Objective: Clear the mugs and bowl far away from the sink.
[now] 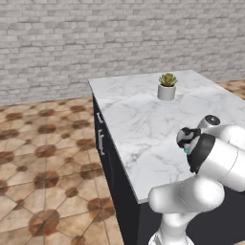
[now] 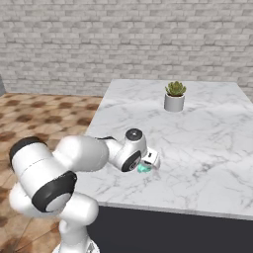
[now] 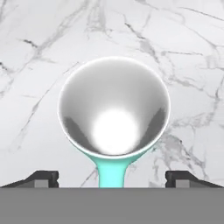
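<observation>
The teal mug (image 3: 114,113) sat upright on the white marble table (image 1: 139,119), centre of the hand view, seen from straight above: wide round rim, glossy grey-white inside w/ a bright glare spot, teal handle running down to the bottom edge of the frame. The fingers (image 3: 43,178) were spread wide apart, released, one dark tip at lower left & one at lower right of the hand view, w/ the mug's handle between them and nothing touching either tip. In the right base view the gripper (image 2: 148,162) was low over the table, just right of centre, w/ a sliver of teal (image 2: 143,169) showing just under it, near the table's front edge. In the left base view the hand (image 1: 189,139) was at right of centre, mostly hidden by the arm's own white elbow; a small bit of teal (image 1: 188,149) showed beside it. A white pot w/ a succulent (image 1: 167,87) stood well apart from the mug, toward the upper right of the left base view, upper centre-right (image 2: 175,97) of the right base view. Behind the table ran a grey brick wall (image 2: 123,39); a brown patterned tile floor (image 1: 43,167) filled the left side.
</observation>
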